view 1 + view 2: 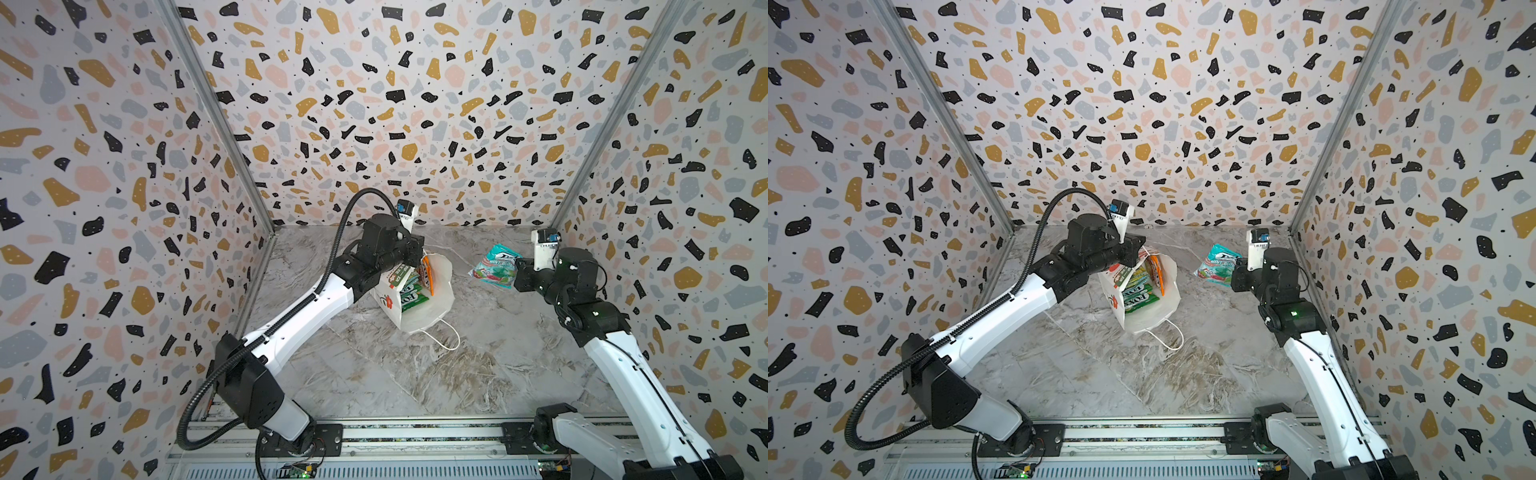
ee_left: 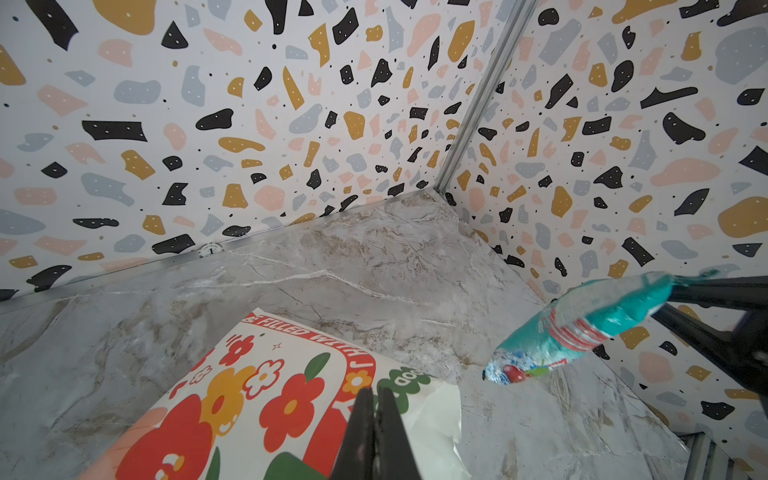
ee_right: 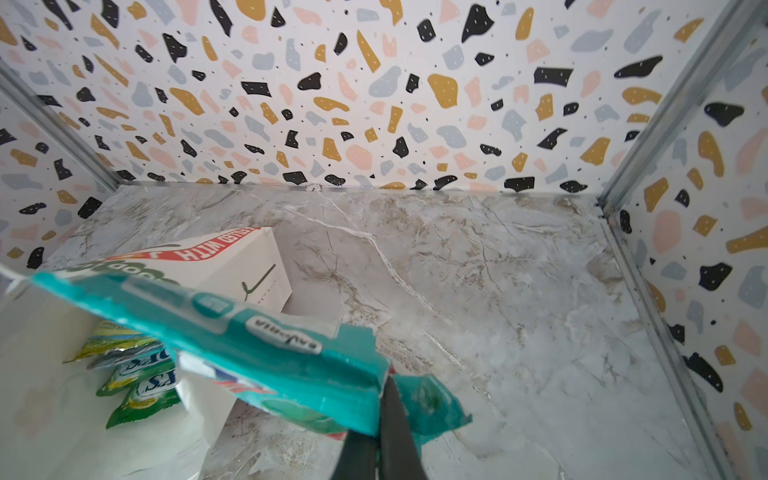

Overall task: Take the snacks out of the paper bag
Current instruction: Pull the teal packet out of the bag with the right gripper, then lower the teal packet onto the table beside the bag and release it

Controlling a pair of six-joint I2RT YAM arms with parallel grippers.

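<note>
The white paper bag (image 1: 441, 291) (image 1: 1170, 293) with red flowers lies on its side mid-table, its mouth facing the front right. My left gripper (image 1: 419, 258) (image 2: 376, 394) is shut on the bag's upper rim (image 2: 419, 399). Green snacks (image 1: 409, 294) (image 3: 141, 386) and an orange one (image 1: 428, 272) show inside the mouth. My right gripper (image 1: 518, 266) (image 3: 383, 399) is shut on one end of a teal-red snack packet (image 1: 494, 266) (image 1: 1216, 266) (image 2: 582, 328) (image 3: 270, 353). It holds the packet in the air, to the right of the bag.
A white cord handle (image 1: 446, 337) trails from the bag onto the marble tabletop (image 1: 415, 374). Speckled walls close in the left, back and right sides. The arms' metal rail (image 1: 415, 434) runs along the front edge.
</note>
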